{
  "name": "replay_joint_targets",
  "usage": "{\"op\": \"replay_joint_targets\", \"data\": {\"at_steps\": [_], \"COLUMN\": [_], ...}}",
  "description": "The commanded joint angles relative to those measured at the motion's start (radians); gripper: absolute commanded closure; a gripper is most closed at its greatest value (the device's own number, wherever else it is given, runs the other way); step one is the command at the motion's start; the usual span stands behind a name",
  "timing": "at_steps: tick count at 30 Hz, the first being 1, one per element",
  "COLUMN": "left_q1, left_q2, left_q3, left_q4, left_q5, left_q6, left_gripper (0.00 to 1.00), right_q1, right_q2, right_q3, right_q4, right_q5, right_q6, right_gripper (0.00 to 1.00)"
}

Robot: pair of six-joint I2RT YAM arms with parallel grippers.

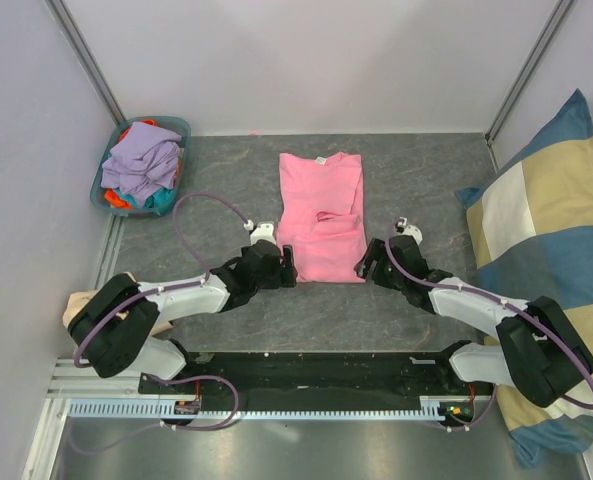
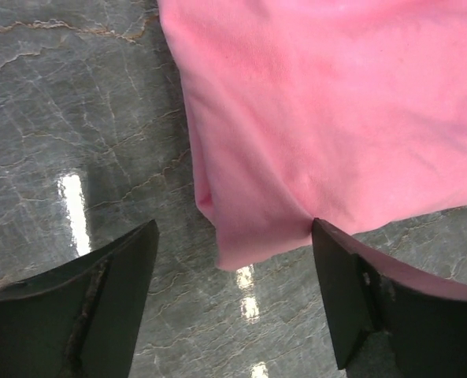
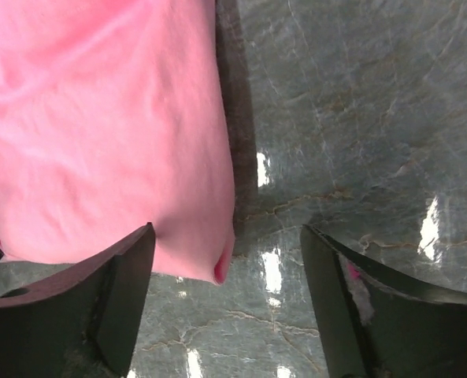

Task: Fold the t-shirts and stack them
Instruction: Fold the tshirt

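A bright pink t-shirt (image 1: 321, 220) lies flat in the middle of the table, folded narrow, its white neck label at the far end. My left gripper (image 1: 290, 270) sits at the shirt's near left corner (image 2: 241, 236), jaws open, the corner lying between the fingers and the right finger (image 2: 343, 291) touching the hem. My right gripper (image 1: 364, 268) is at the near right corner (image 3: 201, 252), also open, with that corner between its fingers. More t-shirts (image 1: 141, 165), lavender, teal and orange, are piled in a basket at the far left.
The teal basket (image 1: 181, 130) stands in the far left corner. A large blue-and-cream checked cushion (image 1: 551, 230) leans along the right side. White walls close in the grey marbled table (image 1: 426, 180).
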Motion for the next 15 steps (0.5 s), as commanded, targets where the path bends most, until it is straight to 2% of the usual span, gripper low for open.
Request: {"op": "replay_joint_targets", "data": {"at_steps": [1,2,5,6,15], "left_q1": [-0.005,-0.007,-0.007,-0.007,-0.007], "left_q2": [0.020,0.023,0.032,0.034,0.061], "left_q3": [0.007,0.009,0.009,0.011,0.006], "left_q4": [0.072,0.075,0.085,0.086,0.105], "left_q5": [0.011,0.011,0.011,0.012,0.026], "left_q6": [-0.036,-0.036,-0.036,-0.036,-0.053], "left_gripper": [0.19,0.26,0.35,0.36,0.43], "right_q1": [0.001,0.002,0.002,0.002,0.002], "right_q2": [0.016,0.018,0.022,0.030,0.071], "right_q3": [-0.021,-0.023,-0.024,-0.024,-0.040], "right_q4": [0.056,0.060,0.070,0.073,0.124], "right_q5": [-0.033,-0.036,-0.038,-0.039,-0.070], "right_q6": [0.024,0.026,0.029,0.031,0.054], "right_gripper": [0.21,0.23,0.32,0.36,0.46]}}
